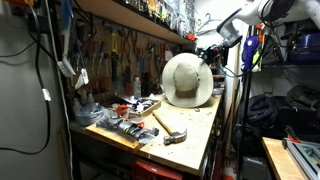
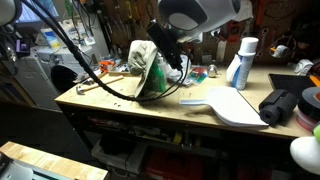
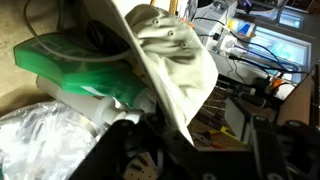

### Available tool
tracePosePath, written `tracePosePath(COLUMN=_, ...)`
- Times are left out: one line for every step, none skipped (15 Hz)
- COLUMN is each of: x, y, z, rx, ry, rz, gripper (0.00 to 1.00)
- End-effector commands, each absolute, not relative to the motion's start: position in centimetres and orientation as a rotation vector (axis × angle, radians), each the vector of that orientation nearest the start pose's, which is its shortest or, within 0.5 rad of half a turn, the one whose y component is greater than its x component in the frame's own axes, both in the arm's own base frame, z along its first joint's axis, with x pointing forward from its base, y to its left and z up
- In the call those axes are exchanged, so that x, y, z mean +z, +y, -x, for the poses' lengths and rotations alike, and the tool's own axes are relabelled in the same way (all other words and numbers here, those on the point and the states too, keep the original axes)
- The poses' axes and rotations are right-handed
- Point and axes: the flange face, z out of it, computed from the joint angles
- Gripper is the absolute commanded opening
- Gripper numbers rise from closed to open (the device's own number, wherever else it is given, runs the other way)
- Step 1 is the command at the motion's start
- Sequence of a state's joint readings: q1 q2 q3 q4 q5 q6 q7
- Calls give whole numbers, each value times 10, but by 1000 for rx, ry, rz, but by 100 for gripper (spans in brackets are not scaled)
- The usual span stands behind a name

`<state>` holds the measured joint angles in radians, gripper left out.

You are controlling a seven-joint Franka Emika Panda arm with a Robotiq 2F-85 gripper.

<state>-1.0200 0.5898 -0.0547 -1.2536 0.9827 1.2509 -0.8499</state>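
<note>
A pale cloth hat [image 1: 187, 80] stands propped on the workbench [image 1: 195, 135], leaning against green and white items [image 2: 157, 85]. In both exterior views my gripper [image 1: 211, 52] is at the hat's upper edge [image 2: 172, 50]. In the wrist view the hat [image 3: 170, 55] fills the middle, with a green plastic piece [image 3: 70, 65] behind it. The dark fingers [image 3: 262, 150] stand apart. The tip of the hat's brim hangs loose between them, and neither finger presses on it. My gripper [image 3: 220, 138] is open.
A hammer [image 1: 170, 129] and small tools lie on the bench in front of the hat. A blue-and-white spray can [image 2: 241, 62], a white dustpan [image 2: 232, 106] and a black bundle [image 2: 280, 105] sit nearby. Tools hang on the wall [image 1: 120, 50]. Clear plastic wrap [image 3: 40, 140] lies beside the hat.
</note>
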Motion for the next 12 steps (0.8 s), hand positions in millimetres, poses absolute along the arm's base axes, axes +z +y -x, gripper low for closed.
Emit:
tracePosePath(x=491, y=-523, z=-399, rx=-649, ry=169, rz=2137, gripper=96)
tracePosePath(x=505, y=-523, z=-396, rx=-684, ry=161, rz=2166, gripper=99)
tracePosePath(x=519, y=-521, z=-392, rx=-730, ry=143, rz=2200, gripper=100)
tracePosePath(x=532, y=-519, z=-389, rx=-767, ry=139, rz=2241, gripper=100)
tracePosePath(x=544, y=-516, z=-385, rx=-790, ry=124, rz=2295, gripper=100)
tracePosePath(x=554, y=-512, z=-379, rx=-801, ry=115, rz=2343, gripper=100)
tracePosePath(x=563, y=-504, z=-372, rx=-779, ry=105, rz=2395, gripper=100)
tracePosePath(x=570, y=-496, z=-364, rx=-753, ry=95, rz=2442, gripper=100)
tracePosePath(x=576, y=-487, z=-356, rx=-719, ry=87, rz=2501, gripper=100)
tracePosePath(x=581, y=-476, z=-347, rx=-672, ry=85, rz=2560, gripper=100)
tracePosePath(x=586, y=-467, z=-339, rx=-640, ry=93, rz=2615, gripper=100)
tracePosePath(x=591, y=-457, z=-332, rx=-600, ry=100, rz=2669, gripper=100)
